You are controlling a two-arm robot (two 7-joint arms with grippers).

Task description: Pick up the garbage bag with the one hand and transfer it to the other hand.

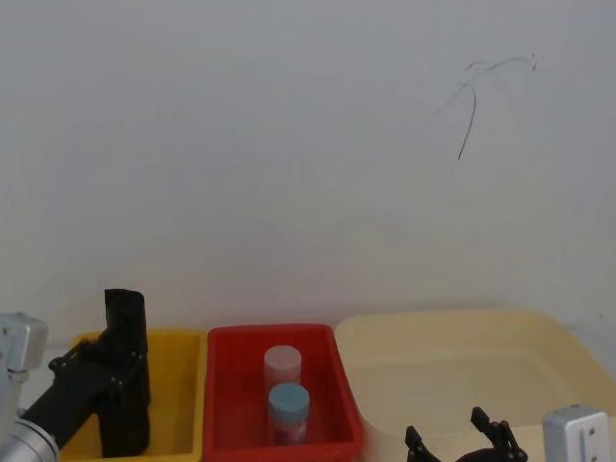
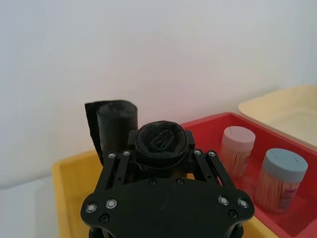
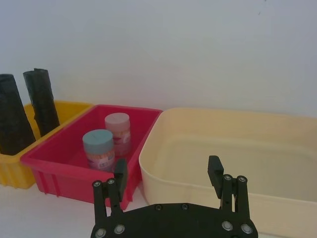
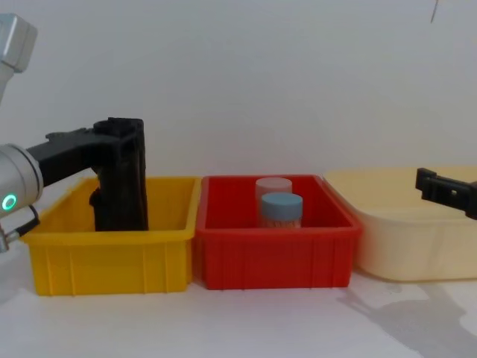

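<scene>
Left pincer [image 2: 162, 148] tight around garbage bag [image 2: 161, 136] in yellow bin [image 4: 112, 257]; right pincer [image 3: 167, 171] agape

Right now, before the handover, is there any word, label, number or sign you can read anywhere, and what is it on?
No text can be read.
Blue-lidded clear jar in the red plastic bin: printed label band, too blurred to read.
Matte black crinkled garbage bag held in the left pincer: no print.
Green ring light on the left arm: a lamp, no characters.
Open right pincer: no marks.
</scene>
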